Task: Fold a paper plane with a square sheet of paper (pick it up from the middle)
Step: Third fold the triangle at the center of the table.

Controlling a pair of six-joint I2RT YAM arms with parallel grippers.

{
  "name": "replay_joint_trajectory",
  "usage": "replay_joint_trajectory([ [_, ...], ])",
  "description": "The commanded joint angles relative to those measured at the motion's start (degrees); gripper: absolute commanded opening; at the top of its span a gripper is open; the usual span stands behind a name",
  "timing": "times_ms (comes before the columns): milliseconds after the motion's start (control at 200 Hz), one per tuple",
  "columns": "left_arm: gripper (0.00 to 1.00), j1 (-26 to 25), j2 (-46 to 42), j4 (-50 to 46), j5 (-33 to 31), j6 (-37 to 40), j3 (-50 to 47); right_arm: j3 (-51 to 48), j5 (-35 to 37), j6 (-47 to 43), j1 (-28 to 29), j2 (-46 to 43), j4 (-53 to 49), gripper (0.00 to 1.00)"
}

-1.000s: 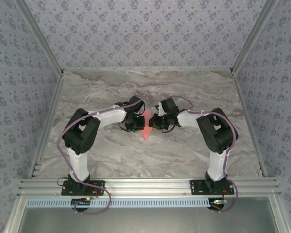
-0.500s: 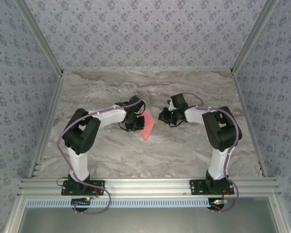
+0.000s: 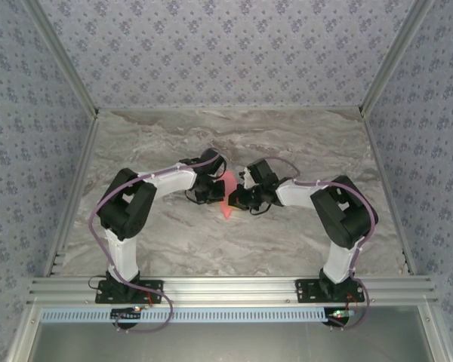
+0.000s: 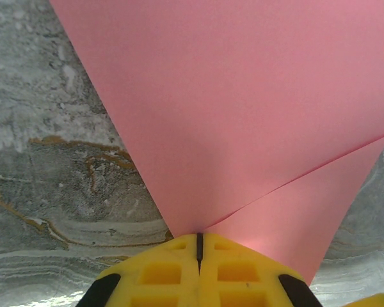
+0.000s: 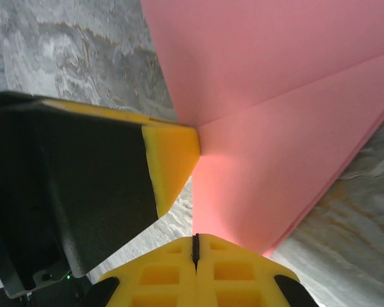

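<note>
The left pincer (image 3: 209, 190) is clenched, its yellow fingertips (image 4: 179, 272) shut tight, their tips meeting the edge of the paper plane (image 3: 226, 210) where a crease runs out. The right pincer (image 3: 240, 200) is clenched too and bears on the opposite side. I cannot tell whether either one actually nips the paper. The salmon-pink plane lies flat in the middle of the marbled tabletop (image 3: 287, 143), between the two, a narrow triangle with its sharp tip toward the near edge. In the right wrist view the left pincer's yellow pad (image 5: 173, 153) touches the fold.

Paper plane (image 4: 243, 96) lies between left hand (image 4: 198, 248) and right hand (image 5: 195, 246).
</note>
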Motion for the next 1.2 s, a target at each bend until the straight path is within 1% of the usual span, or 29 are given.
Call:
replay_joint_trajectory([
  [0,0.0,0.2,5.3,-4.7,-5.8,-0.2,-3.6,1.6,-2.0,0.9,1.2,2.4,-0.3,0.0],
  [145,0.0,0.2,5.4,-4.7,-6.2,-0.6,-3.5,1.7,-3.3,-0.2,1.7,4.1,-2.0,0.0],
  [455,0.0,0.2,5.4,-5.3,-8.0,-2.0,-3.3,1.0,-4.8,-4.1,2.1,4.7,-7.5,0.0],
  [655,0.0,0.3,5.7,-5.7,-8.6,-2.7,-3.3,0.9,-5.5,-8.8,2.9,4.6,-12.8,0.0],
  [739,0.0,0.3,5.9,-5.7,-8.7,-2.7,-3.3,0.6,-5.8,-9.0,3.2,4.1,-14.1,0.0],
  [764,0.0,0.2,5.9,-5.7,-8.6,-2.7,-3.3,0.5,-5.7,-11.2,3.5,4.0,-14.7,0.0],
  [844,0.0,0.2,5.8,-5.7,-8.7,-2.7,-3.3,0.6,-5.5,-12.4,3.9,3.6,-15.9,0.0],
  [1019,0.0,0.2,5.6,-5.6,-8.5,-2.7,-3.1,0.9,-5.2,-12.0,3.0,-0.5,-13.2,0.0],
  [1199,0.0,0.3,5.3,-5.4,-8.3,-2.5,-3.1,1.6,-2.8,-10.0,-0.6,-2.6,-8.4,0.0],
])
